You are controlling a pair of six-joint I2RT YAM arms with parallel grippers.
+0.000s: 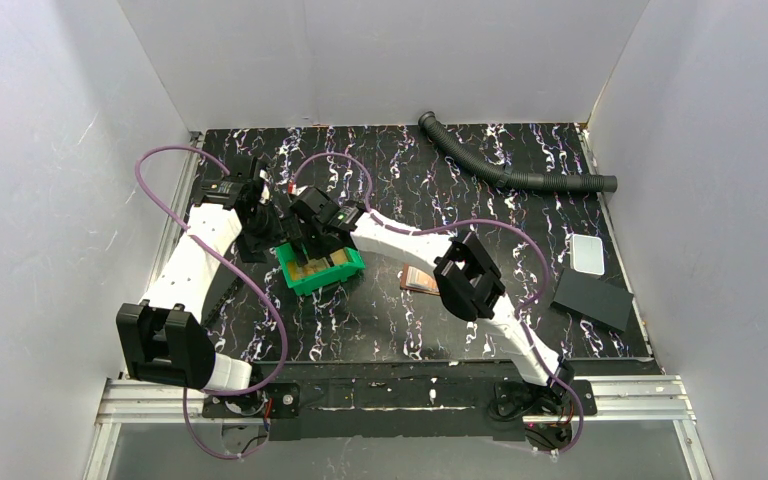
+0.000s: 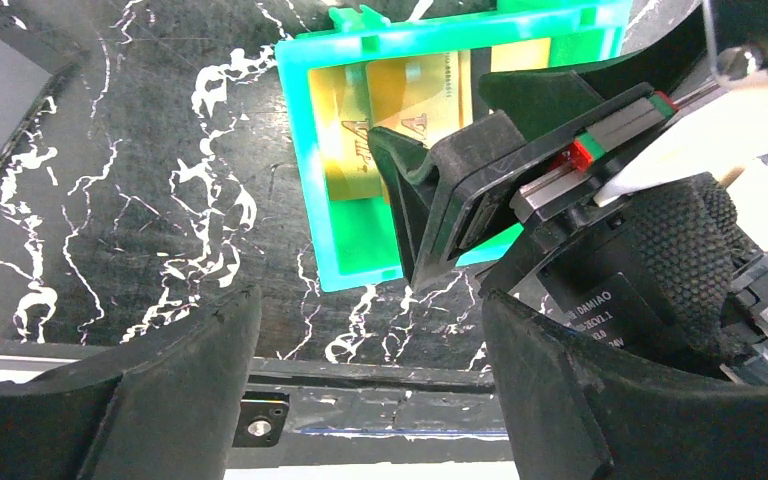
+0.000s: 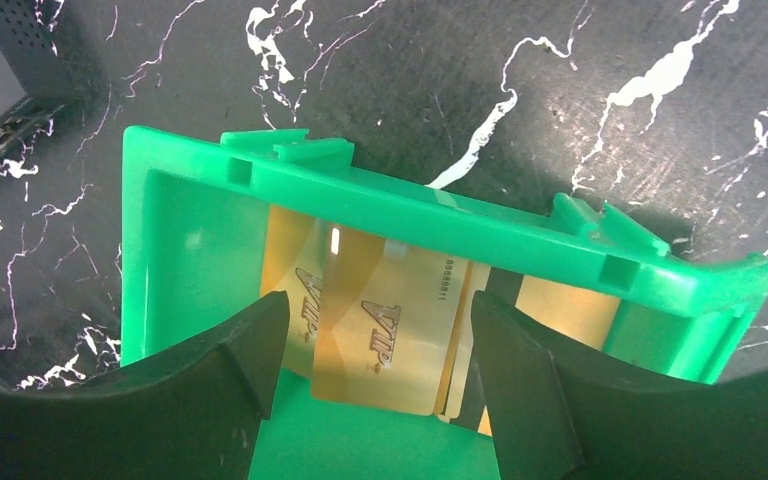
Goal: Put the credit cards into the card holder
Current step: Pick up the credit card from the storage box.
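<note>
Now we hang our right gripper [image 3: 375,335] open astride the credit cards [image 3: 405,285] in the green bin [image 3: 430,205] — ready to pinch one; our left gripper [image 2: 370,315] hovers open alongside.

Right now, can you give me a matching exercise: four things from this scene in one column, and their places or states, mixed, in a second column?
1 credit cards
2 card holder
3 grey hose
4 right tool

a at the far edge of the table
b inside the green bin
c open, above the bin
d on the table, right of the bin

Pairs: 1-b, 2-d, 3-a, 4-c
</note>
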